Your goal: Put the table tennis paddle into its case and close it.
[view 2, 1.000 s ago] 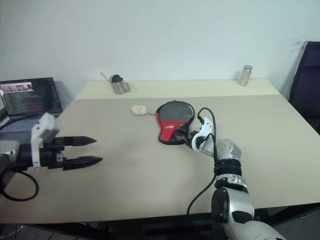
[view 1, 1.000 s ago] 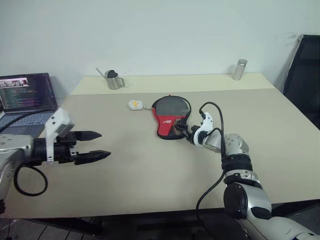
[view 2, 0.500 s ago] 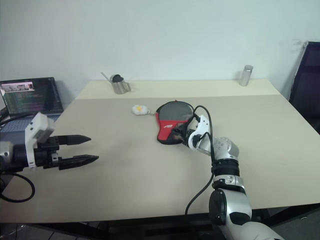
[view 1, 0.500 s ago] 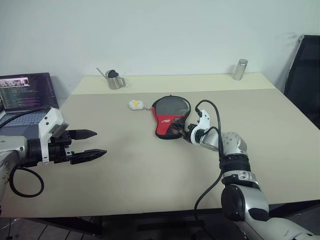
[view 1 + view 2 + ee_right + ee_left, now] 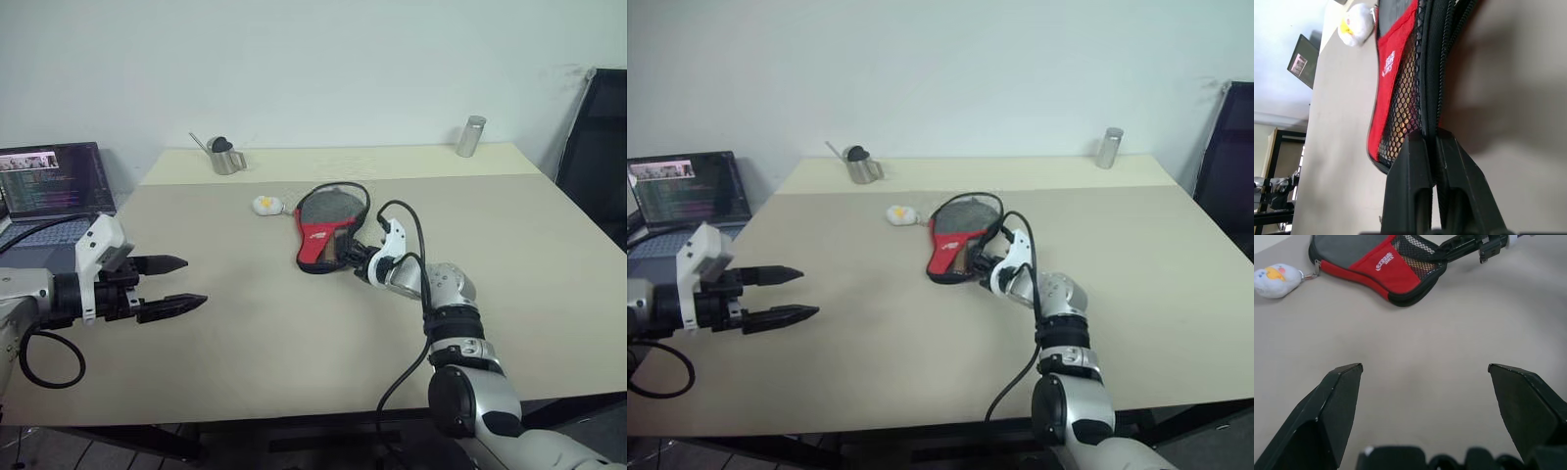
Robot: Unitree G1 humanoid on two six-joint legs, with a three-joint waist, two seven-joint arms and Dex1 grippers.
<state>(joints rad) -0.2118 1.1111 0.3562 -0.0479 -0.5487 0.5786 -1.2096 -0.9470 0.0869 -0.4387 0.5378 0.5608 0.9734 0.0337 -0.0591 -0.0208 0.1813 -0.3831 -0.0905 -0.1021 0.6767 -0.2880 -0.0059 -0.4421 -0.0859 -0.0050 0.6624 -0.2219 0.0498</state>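
Fingertips of my right gripper are pressed together on the black zip edge of the case, at its narrow handle end beside the mesh pocket; that edge looks lifted off the table on the gripper's side. Something light wooden shows through the mesh just ahead of the fingers, but I cannot tell whether it is the paddle handle. To the left of the case's round end, away from my right fingers, the small white-yellow duck charm lies on the table, tethered to the case. Farther back stand a small metal jug and a metal cylinder, both well apart from the case; a laptop sits off the table's left edge. My right forearm reaches forward and left, slightly downward. My left gripper hovers over bare table with its fingers spread wide and empty, pointing toward the case, well apart from it.
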